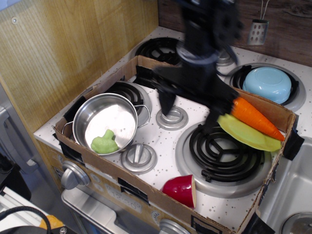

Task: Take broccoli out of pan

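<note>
On the left, the pan (108, 122) sat on the near-left burner inside the cardboard tray (146, 192), and the broccoli (105, 143) lay right there on its floor, tucked against the near wall, untouched. Just to the right of the pan, two round grey knobs (139, 157) showed on the speckled stovetop. Over the middle of the tray hung the gripper (190, 109), motion-blurred, its two dark fingers (167, 103) spread wide apart with nothing between them, well clear of the pan. Down front, a red cup (181, 190) lay on its side by the tray's near wall. Further right, the orange carrot (256, 118) rested on the yellow-green plate (248, 135), and beyond the tray a light blue bowl (267, 84) sat on the far-right burner.
</note>
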